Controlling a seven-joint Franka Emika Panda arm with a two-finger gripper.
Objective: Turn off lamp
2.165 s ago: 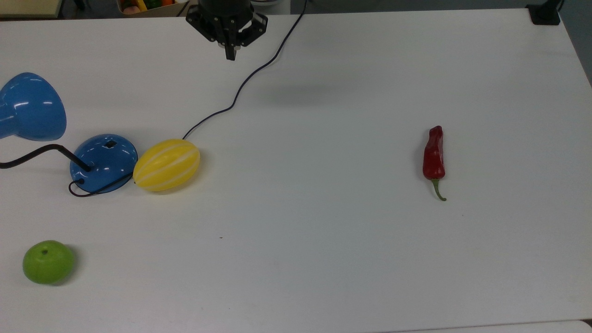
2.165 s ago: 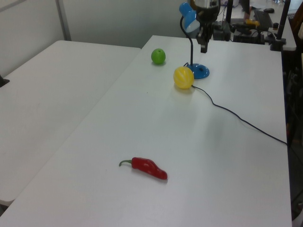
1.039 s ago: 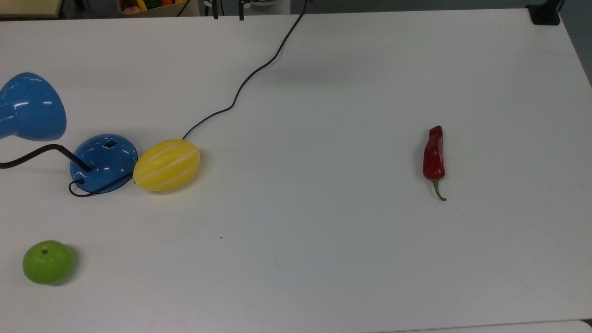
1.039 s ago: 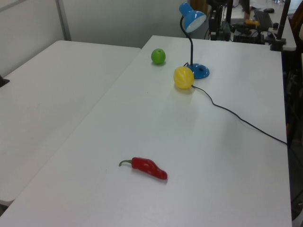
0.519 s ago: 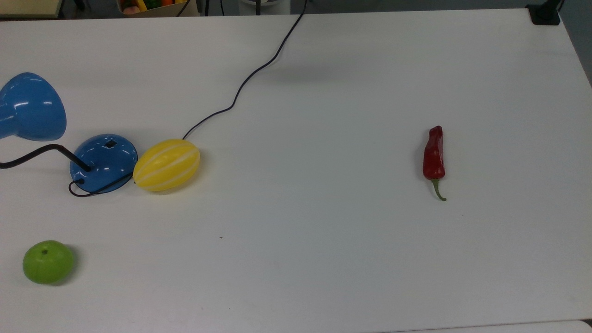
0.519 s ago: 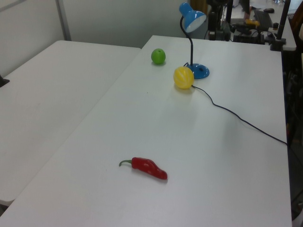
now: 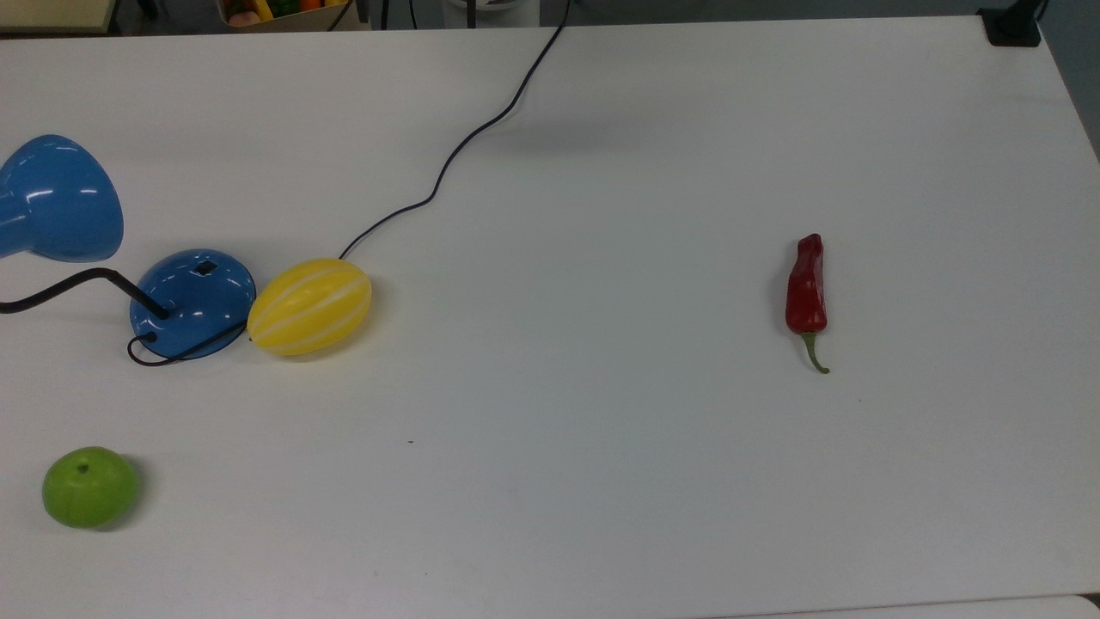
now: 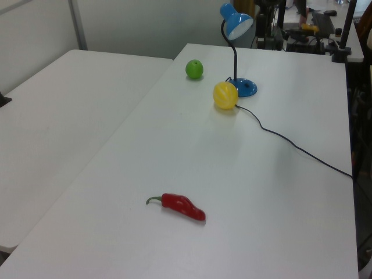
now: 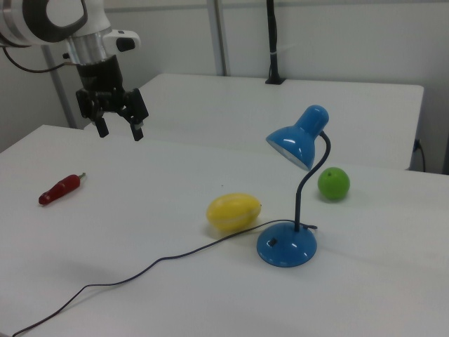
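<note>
A white table [image 7: 601,481] carries the lamp [image 9: 287,242] near its edge at the top view's left, the melon [image 7: 310,307] touching its base. The gripper [image 9: 118,125] hangs high, fingers apart. The glossy dome looks slippery and light; press the switch [image 7: 204,268] straight down.

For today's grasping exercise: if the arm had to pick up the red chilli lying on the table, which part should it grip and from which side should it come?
Grip the red chilli across its thick middle, coming straight down from above. It lies flat on the table with open space all round, and its body is long and narrow, so the fingers should probably close across the narrow width. The thin green stem looks too slight to hold.
</note>
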